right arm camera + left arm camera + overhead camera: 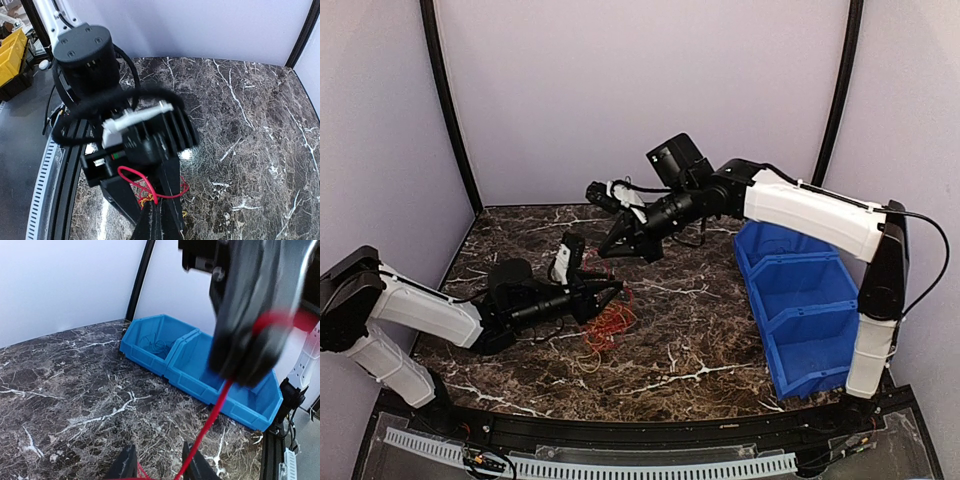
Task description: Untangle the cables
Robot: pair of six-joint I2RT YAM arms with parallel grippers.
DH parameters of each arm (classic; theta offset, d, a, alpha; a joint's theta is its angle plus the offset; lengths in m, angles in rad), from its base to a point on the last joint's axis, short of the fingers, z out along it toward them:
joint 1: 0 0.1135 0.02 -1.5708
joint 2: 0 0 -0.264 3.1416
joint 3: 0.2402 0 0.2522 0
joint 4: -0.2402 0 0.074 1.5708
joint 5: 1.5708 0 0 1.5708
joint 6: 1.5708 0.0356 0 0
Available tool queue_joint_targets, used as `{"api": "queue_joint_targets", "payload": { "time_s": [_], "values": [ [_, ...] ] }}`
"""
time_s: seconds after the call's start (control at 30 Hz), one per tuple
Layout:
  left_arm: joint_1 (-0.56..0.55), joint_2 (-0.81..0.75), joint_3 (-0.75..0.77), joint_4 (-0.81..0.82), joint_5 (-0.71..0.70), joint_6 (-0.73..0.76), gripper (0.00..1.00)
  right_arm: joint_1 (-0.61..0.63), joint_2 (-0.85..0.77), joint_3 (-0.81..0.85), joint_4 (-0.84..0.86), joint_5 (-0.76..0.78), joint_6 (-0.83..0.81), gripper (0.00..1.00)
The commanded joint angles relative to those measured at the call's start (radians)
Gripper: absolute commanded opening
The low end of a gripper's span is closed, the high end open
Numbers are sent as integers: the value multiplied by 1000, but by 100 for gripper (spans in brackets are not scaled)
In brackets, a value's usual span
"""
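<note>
The right claw (pixel 618 248) is pinched shut on a thin red cable (pixel 212 417), which loops slackly down into the left claw (pixel 159 467), passing between its partly spread fingers (pixel 125 465). Just near of that claw, a loose tangle of thin red, orange and yellow cables (pixel 608 325) lies mid-way across the dark marbled table (pixel 710 355), with blue plastic bins (pixel 805 310) at the right.

Looking out low over the marbled desk (pixel 65 390). Catching the left gripper (pixel 159 466) at the bottom edge, fingers (pixel 126 466) parted. Following a red cable (pixel 209 420) up from between them, close by one finger, slack and looping to the right gripper (pixel 250 315) looming blurred overhead. Noting a red band across its side. Beyond, spotting blue bins (pixel 200 375) in a row on the desk, with thin wires (pixel 157 345) coiled in the far one.
</note>
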Motion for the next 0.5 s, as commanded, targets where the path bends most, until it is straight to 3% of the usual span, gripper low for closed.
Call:
{"api": "queue_joint_targets", "payload": {
  "time_s": [0.0,0.47],
  "values": [
    [2,91,10,152,67,-16,28,10,-87,71,3,-80,37,0],
    [2,175,-29,189,46,-51,15,-32,-185,447,-67,-148,93,0]
  ]
}}
